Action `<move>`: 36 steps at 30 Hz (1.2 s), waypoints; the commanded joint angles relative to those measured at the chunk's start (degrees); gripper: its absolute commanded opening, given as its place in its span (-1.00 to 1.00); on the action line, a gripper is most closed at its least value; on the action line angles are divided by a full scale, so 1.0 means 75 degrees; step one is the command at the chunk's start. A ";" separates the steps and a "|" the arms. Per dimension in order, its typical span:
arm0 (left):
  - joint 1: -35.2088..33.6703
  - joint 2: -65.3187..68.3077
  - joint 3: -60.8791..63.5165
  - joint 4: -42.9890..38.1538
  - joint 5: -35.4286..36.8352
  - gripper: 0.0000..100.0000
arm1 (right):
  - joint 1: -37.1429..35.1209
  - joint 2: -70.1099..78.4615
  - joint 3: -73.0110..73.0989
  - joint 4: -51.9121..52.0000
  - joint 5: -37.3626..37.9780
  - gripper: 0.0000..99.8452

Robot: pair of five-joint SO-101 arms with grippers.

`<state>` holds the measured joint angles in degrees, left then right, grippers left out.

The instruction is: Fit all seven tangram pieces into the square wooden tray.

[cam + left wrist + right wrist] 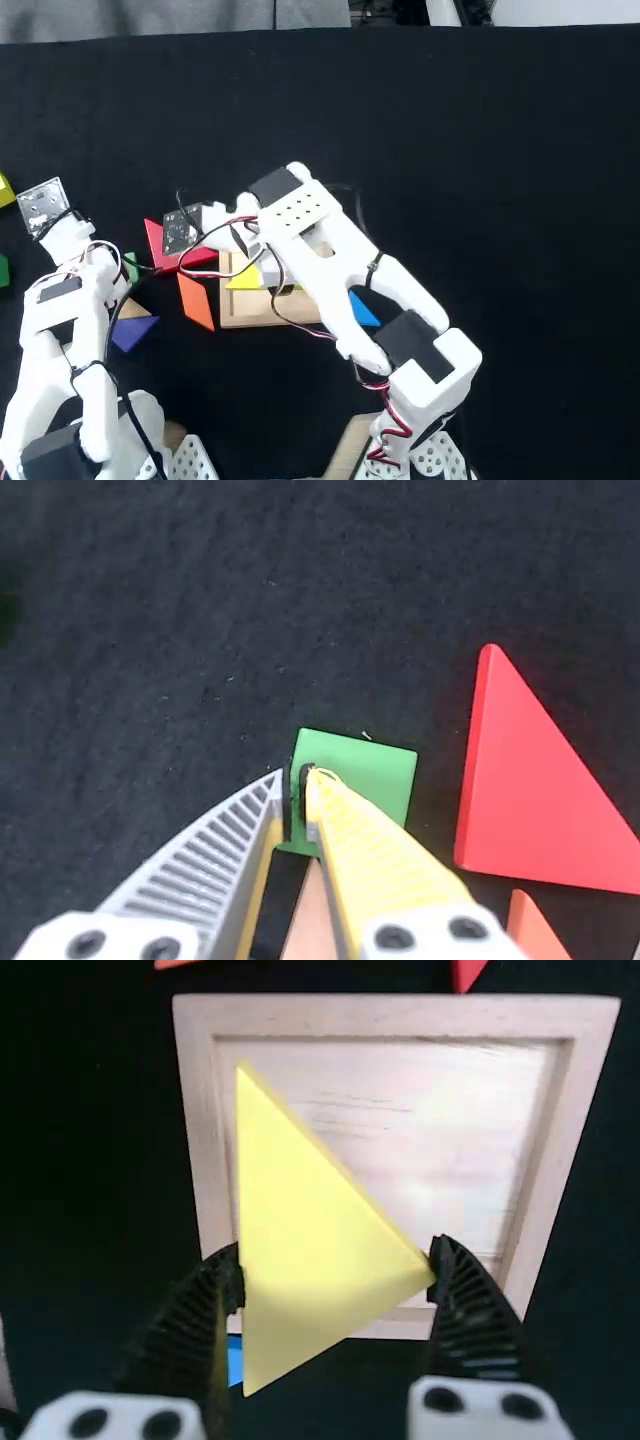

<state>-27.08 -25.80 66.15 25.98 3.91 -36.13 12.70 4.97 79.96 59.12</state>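
My right gripper [335, 1260] is shut on a large yellow triangle [300, 1260], one finger on its long straight side and the other on its opposite corner. The triangle hangs tilted over the square wooden tray [395, 1015], whose floor is bare. In the high view the yellow triangle [245, 278] sits at the left part of the tray [245, 318]. My left gripper [300, 775] is shut and empty just above a green square [365, 775] lying on the black cloth. A red triangle [525, 790] lies just beside it.
An orange piece [195, 300] lies left of the tray, a purple triangle [130, 335] near the left arm, and a blue piece [362, 310] by the tray's right side. Small yellow [5, 190] and green [3, 270] bits sit at the far left edge.
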 commanded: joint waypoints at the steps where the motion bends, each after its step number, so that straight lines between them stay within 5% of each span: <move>1: -0.0041 -0.0117 -0.0170 -0.0035 0.0070 -0.89 | -0.0094 -0.0170 0.0240 -0.0504 0.0152 -0.67; 36: 0.0193 -0.0105 -0.0205 -0.0035 0.0070 -0.89 | -0.0270 -0.0111 0.1225 -0.0961 -0.0340 -0.64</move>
<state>-26.55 -25.80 66.15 25.98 3.91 -37.45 12.79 14.46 73.01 57.27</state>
